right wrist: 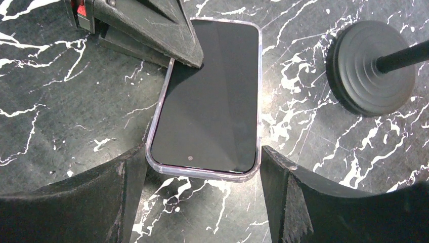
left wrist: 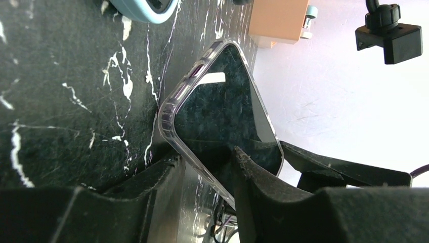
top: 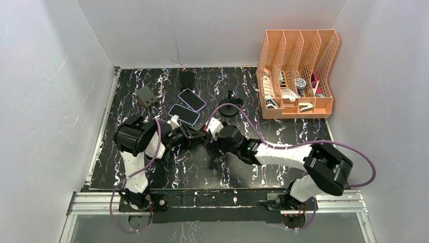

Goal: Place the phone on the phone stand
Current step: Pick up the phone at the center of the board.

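We see a black, white-veined marble tabletop point(top: 152, 167) boxed in by white walls point(top: 50, 76). Our left gripper point(left wrist: 206, 161) is closing on one end of the clear-cased phone point(right wrist: 207, 101). Our right gripper point(right wrist: 202, 154) holds the other end by its side edges, near the phone stand point(right wrist: 367, 71). The phone perhaps just clears the marble.

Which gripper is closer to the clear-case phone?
Right. The left gripper is closing on the phone near one end; the right gripper holds the other end by its side edges.
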`<state>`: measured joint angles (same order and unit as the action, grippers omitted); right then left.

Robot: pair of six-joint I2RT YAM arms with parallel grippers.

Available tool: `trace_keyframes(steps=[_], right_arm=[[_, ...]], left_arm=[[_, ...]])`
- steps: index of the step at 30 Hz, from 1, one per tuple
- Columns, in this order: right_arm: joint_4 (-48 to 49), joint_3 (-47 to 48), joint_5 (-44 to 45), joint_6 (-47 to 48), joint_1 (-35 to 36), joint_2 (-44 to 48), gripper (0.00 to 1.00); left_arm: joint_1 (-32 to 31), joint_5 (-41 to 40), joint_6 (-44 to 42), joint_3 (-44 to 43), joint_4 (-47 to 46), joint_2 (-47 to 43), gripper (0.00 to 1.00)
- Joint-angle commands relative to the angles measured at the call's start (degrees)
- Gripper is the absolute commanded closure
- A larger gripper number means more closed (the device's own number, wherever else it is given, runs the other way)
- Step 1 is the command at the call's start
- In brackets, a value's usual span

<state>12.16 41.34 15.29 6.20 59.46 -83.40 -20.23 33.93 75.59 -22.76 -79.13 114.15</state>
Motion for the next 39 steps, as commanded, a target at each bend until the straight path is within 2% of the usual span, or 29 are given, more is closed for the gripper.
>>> trace_keyframes(steps=[1,7,13,21,28,31,33,36,39], right_arm=[[2.3,-0.6,-1.4,-0.1,0.6,3.0,0.43],[2.2,-2.3,-0.8,-0.7,0.6,4.1,0.43],[4.9,-5.2,-0.1,-2.6,0.6,4.8,0.41],[17.2,-11.7,1.3,-5.7,0.6,2.1,0.37],[24.3,-12.8,0.5,-9.5,0.6,-3.6,0.36],[26.5,-13.2,0.0,-10.4,0.7,-4.7,0.35],[27.4,-13.2,-0.9,-10.5,0.7,-5.3,0.30],[25.6,-11.8,-1.8,-11.5,0.6,-6.3,0.15],[23.3,-10.9,-4.3,-11.5,0.5,-6.1,0.08]], left_arm=[[-0.6,0.1,-4.5,-2.4,1.3,0.5,0.68],[-0.5,2.0,-8.7,-5.0,2.6,-1.2,0.77],[-0.8,3.6,-12.7,-6.7,2.7,-6.1,0.78],[-1.4,4.9,-16.1,-4.8,2.6,-14.6,0.83],[-2.3,5.9,-17.5,-2.5,1.9,-19.7,1.00],[-2.6,6.3,-17.6,-2.1,1.3,-21.7,1.00],[-2.5,6.4,-17.6,-1.7,1.1,-23.0,1.00],[-2.5,6.4,-17.9,-1.2,1.1,-25.1,1.00],[-2.6,5.9,-18.3,-0.7,1.1,-27.0,1.00]])
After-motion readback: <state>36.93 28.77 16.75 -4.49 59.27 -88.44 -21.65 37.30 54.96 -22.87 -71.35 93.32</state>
